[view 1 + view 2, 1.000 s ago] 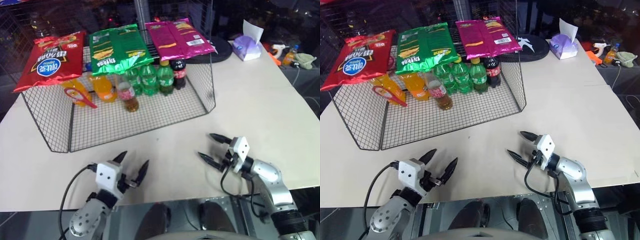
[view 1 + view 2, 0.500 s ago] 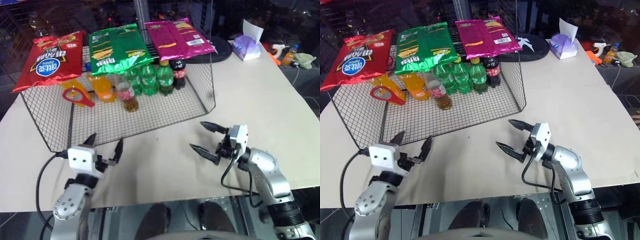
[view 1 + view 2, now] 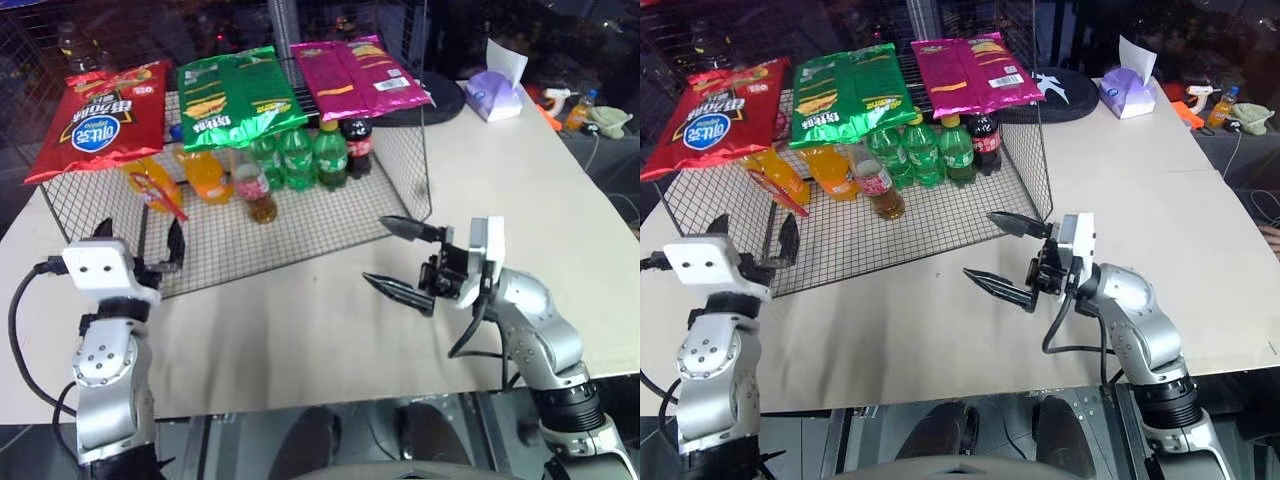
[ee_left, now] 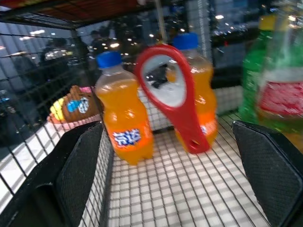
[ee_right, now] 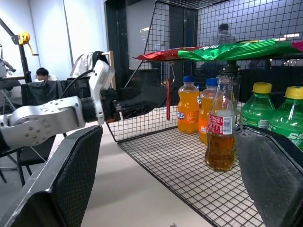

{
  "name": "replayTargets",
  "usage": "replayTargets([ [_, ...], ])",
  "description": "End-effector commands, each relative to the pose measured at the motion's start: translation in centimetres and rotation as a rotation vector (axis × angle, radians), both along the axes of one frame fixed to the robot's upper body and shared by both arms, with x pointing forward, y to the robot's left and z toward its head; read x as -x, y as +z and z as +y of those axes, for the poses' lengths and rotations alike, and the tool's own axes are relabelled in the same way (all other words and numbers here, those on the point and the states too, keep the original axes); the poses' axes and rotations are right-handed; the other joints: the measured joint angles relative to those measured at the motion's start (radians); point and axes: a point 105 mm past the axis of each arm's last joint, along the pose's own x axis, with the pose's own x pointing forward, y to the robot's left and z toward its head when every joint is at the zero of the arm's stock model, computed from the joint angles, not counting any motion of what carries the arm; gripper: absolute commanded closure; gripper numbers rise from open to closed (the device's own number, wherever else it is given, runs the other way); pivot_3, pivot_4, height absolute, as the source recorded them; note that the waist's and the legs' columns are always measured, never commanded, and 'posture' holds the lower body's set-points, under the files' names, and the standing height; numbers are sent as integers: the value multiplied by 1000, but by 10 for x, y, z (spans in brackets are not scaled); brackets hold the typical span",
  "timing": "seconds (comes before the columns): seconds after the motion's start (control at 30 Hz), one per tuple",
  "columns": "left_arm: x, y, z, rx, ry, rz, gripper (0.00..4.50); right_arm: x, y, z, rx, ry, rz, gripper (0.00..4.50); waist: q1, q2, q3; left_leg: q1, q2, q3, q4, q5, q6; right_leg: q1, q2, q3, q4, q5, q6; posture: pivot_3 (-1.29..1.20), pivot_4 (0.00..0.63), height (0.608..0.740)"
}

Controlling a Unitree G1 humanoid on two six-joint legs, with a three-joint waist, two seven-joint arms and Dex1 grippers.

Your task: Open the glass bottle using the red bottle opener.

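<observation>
The glass bottle (image 3: 262, 195), clear with amber liquid and a red-and-white label, stands upright on the wire rack's (image 3: 400, 200) floor among the soda bottles. The red bottle opener (image 4: 175, 94) hangs loop-up in front of the orange soda bottles (image 3: 205, 175), at the rack's left end. My left gripper (image 3: 140, 240) is open just outside the rack's front-left corner, pointing in at the opener and still apart from it. My right gripper (image 3: 378, 252) is open above the table near the rack's front-right corner, pointing left, with the glass bottle (image 5: 220, 130) ahead between its fingers' lines.
Red (image 3: 100, 118), green (image 3: 240, 100) and magenta (image 3: 360, 78) chip bags lie on the rack's top. Green bottles (image 3: 300, 158) and a cola bottle (image 3: 358, 145) stand right of the glass bottle. A tissue box (image 3: 495, 95) sits at the table's far right.
Both arms rose. The left gripper swung left and up to the rack's front-left corner. The right gripper lifted and moved left toward the rack. The hanging opener turned edge-on to the head camera.
</observation>
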Motion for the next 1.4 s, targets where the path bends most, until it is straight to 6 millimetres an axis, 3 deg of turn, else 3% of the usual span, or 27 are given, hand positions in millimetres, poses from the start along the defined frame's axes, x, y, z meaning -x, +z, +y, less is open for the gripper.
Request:
replayTargets([
  [0.03, 0, 13, 10, -28, 41, -36, 0, 5, 13, 2, -19, 16, -50, 35, 0, 0, 0, 0, 0, 0, 0, 0, 0, 0, 0, 0, 0, 0, 0, 0, 150, 740],
  [0.8, -43, 16, 3, -13, 12, -38, 0, 6, 11, 7, -9, -10, -60, 35, 0, -1, 0, -2, 0, 0, 0, 0, 0, -2, 0, 0, 1, 0, 0, 0, 150, 740],
  [1.1, -51, 27, -4, -11, -21, -91, 0, 7, 4, 5, -1, -25, -55, 35, -2, -2, 0, -3, -1, 1, 0, 0, 0, -4, 0, 1, 1, 0, 0, 0, 150, 740],
  [1.4, -49, 32, -7, 11, -39, -127, 4053, 8, -6, 3, 3, -32, -44, 0, -2, -2, 0, -3, -1, 1, 0, 0, 0, -4, 0, 1, 1, 0, 0, 0, 150, 740],
])
